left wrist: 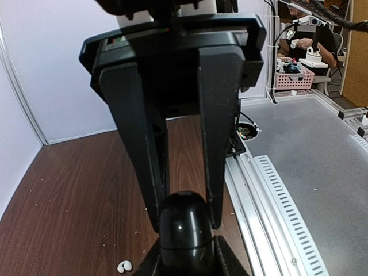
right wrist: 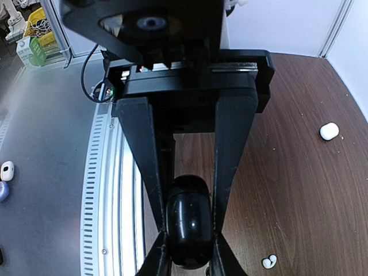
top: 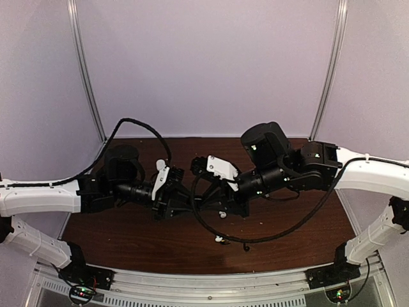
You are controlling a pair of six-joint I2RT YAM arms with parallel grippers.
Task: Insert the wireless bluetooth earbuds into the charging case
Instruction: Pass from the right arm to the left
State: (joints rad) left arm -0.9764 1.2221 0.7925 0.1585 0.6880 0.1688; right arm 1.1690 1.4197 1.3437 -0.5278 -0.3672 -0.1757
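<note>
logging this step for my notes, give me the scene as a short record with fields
left tool: closed on the black charging case, held off the table
right tool: closed on the same case from the opposite side
case lid: cannot tell whether it is open
white earbuds: lying loose on the wooden table, apart from both tools
white case: on the table, away from the earbuds
earbuds in the held case: none visible
</note>
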